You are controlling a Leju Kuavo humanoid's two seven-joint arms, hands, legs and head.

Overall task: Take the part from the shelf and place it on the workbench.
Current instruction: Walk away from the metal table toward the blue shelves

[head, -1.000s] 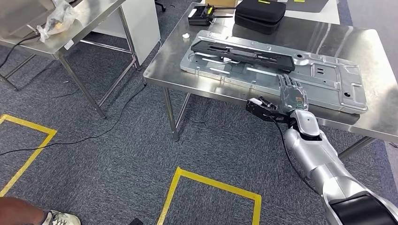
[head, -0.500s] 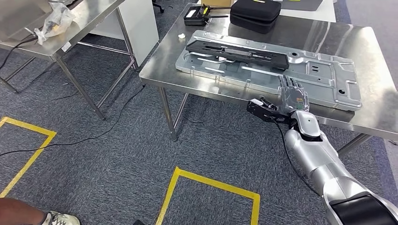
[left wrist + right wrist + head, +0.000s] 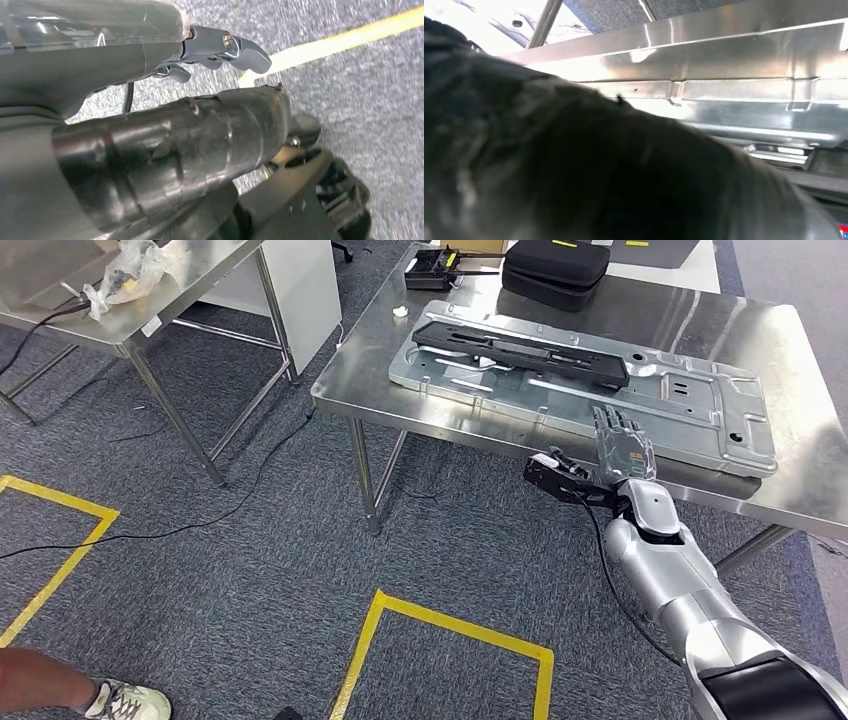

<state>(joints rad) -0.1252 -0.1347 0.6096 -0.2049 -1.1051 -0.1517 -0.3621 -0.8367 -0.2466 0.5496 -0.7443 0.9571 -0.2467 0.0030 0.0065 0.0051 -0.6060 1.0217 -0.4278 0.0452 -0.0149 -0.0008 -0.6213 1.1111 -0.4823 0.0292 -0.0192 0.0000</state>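
Grey carpet (image 3: 250, 570) with yellow tape lines (image 3: 440, 635) covers the floor, the largest surface in the head view. On it stands the stainless-steel workbench (image 3: 700, 330), and on the workbench lies the part (image 3: 690, 405), a wide flat plate of stamped sheet metal with slots and holes, its long near edge running along the bench's front edge. A long black rail (image 3: 520, 348) lies on top of the part, along its far side. Behind the part, at the back of the bench, sit a black zipped case (image 3: 555, 268) and a small black device (image 3: 428, 270) (its thin aerial points towards the case). A tiny white scrap (image 3: 399, 311) lies near the bench's left edge.

A second steel table (image 3: 175, 285) stands well apart to the left, bearing a crumpled clear bag (image 3: 130, 262).

The right arm reaches up from below to the bench front. The right hand (image 3: 622, 445) is flat and unclenched, fingers straight and apart, lying against the part's near edge and grasping nothing.

The left hand (image 3: 150, 100) hangs over carpet and yellow tape; its fingers (image 3: 235, 47) are bent forward with nothing seen among them, but I cannot tell whether it is clenched or loose.

A person's shoe (image 3: 125, 702) rests on the carpet at the lower left.
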